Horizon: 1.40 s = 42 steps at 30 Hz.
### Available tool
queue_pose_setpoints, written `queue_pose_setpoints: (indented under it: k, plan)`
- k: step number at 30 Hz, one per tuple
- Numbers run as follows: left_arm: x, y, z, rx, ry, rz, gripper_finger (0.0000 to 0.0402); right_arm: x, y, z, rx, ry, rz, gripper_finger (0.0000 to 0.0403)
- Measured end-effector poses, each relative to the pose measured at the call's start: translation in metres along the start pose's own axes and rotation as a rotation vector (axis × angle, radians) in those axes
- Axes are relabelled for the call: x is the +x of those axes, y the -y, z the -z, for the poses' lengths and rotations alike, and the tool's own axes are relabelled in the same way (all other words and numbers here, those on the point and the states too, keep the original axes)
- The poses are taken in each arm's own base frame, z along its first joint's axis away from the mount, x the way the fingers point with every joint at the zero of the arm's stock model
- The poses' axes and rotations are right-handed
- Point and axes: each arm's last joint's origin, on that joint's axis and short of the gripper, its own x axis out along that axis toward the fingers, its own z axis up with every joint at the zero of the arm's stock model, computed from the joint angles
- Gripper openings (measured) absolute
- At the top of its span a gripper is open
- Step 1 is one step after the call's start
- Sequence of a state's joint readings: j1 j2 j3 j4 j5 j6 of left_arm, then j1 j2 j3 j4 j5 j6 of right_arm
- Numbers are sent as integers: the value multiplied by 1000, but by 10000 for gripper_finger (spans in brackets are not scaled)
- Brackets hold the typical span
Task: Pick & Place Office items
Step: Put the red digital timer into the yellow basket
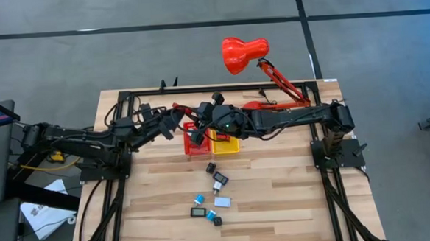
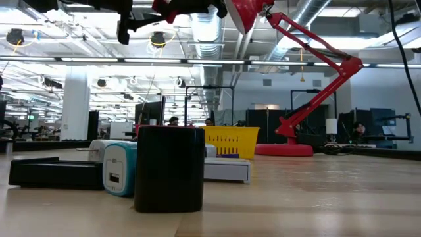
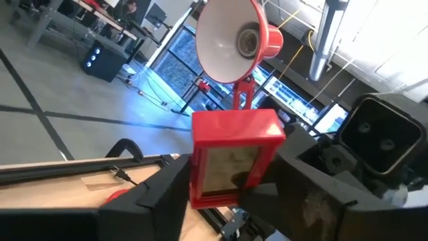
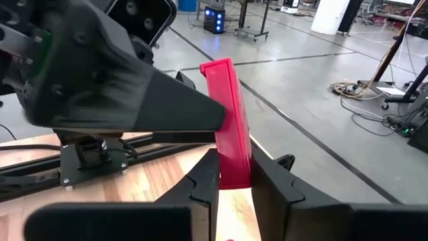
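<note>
Two grippers meet in mid-air over the bins at the table's far edge, both on one office item: a flat red piece [image 3: 234, 161], rectangular w/ a pale face, held upright well above the wood. Right gripper [image 4: 234, 181] is clamped on the piece's wide faces, pads tight to both sides low on it. Left gripper [image 3: 227, 201] brackets the same piece across its wide face; cannot tell whether it is pinching or has let go. Red bin [image 1: 196, 145] and yellow bin [image 1: 227, 145] sit side by side just below the meeting point. The other loose pieces [image 1: 219, 181] lie scattered near mid-table, well apart from both arms; the low view shows a black block [image 2: 169, 168] and a light-blue one [image 2: 118, 168] among them. Red desk lamp [image 1: 245, 52] stands behind, its head close over the work zone. Judgement: looks like a hand-over. Risks: if both grips pull at once, the piece twists or pops out; the right grip sits low, so the piece may pivot; a drop could miss the bins; a wrist swing could hit the lamp arm.
</note>
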State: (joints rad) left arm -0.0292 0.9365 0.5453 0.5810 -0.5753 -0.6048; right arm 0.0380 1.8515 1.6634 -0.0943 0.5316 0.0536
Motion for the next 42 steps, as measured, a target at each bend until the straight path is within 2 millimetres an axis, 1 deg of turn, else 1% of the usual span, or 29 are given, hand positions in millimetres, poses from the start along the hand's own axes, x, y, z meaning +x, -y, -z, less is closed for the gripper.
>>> queue_pose_setpoints:
  k: [6,8,10,13,17,19,21,24,26,28,30,34,37,42]
  plan:
    - [-5,0,-2,142,-37,14,293,-1,0,0,-4,-10,-18,55]
    - [-10,-2,-5,190,-55,8,313,-2,0,1,-4,-17,-21,55]
    - [-16,-3,-9,240,-79,3,329,-5,5,-1,7,-39,-15,55]
    - [-28,-7,-16,320,-126,4,344,-11,14,-5,53,-59,2,54]
    - [-45,-16,-22,402,-216,-5,352,-17,26,-8,54,-104,-2,54]
    - [-53,-20,-25,422,-247,-12,353,-23,32,-10,52,-146,-80,55]
    - [-59,-23,-28,431,-259,-17,352,-29,39,-8,72,-232,-186,55]
    - [-64,-24,-32,423,-245,-10,350,-31,48,7,79,-420,-293,55]
    - [-65,-24,-34,417,-236,-6,349,-30,52,18,37,-514,-296,55]
    - [-66,-24,-34,415,-233,-5,350,-27,51,29,-8,-565,-292,56]
    - [-65,-24,-34,417,-235,-6,350,-24,49,48,-44,-628,-297,56]
    - [-64,-24,-32,421,-242,-11,351,-17,47,85,-41,-689,-335,56]
    - [-63,-24,-31,427,-249,-18,351,-12,48,106,-24,-677,-338,56]
    - [-60,-25,-27,437,-265,-26,353,-8,55,131,-2,-694,-331,56]
